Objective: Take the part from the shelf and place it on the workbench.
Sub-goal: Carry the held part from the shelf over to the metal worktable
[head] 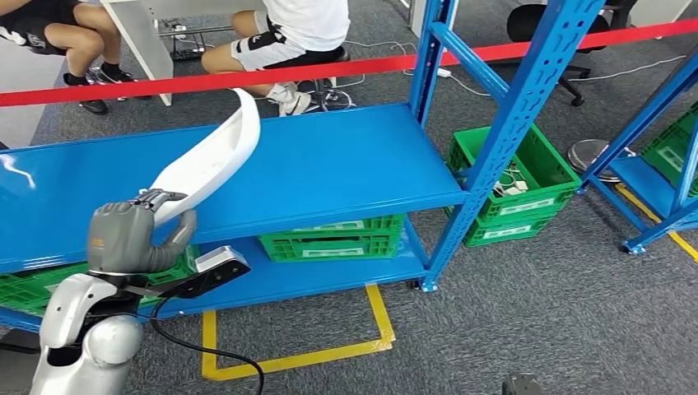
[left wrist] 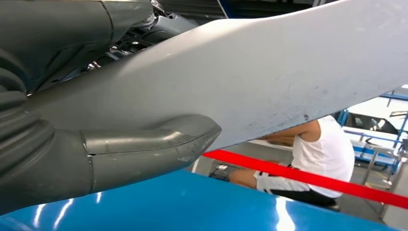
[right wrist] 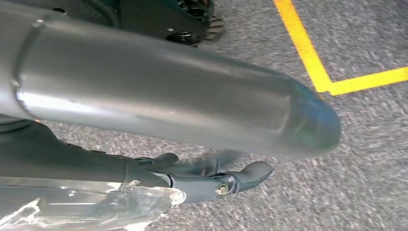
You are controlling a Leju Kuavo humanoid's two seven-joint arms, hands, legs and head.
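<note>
left hand (head: 132, 234) low in the head view, clamped on the near end of the long white curved part (head: 216, 156); thumb under, darker fingers over the top edge. left wrist view backs this up: thumb (left wrist: 159, 144) pressed against the part's (left wrist: 269, 82) grey-white underside. the part is lifted clear of the blue shelf (head: 329, 173), slanting up and away from the hand with its far tip curling highest. gripping at one end probably makes it tip-heavy, so the steep tilt looks like the hand's way of clearing the shelf board on the way out. right hand (right wrist: 192, 159) hangs down over grey carpet (right wrist: 365, 192) near a yellow floor line (right wrist: 308, 53); fingers loosely apart with nothing in them, looks idle. green crates (head: 333, 239) sit on the lower shelf, more (head: 514, 185) past the blue upright. red tape (head: 247, 78) runs behind the shelf, seated people (head: 280, 41) beyond it. judgement: pick done, carry to the workbench not yet started.
</note>
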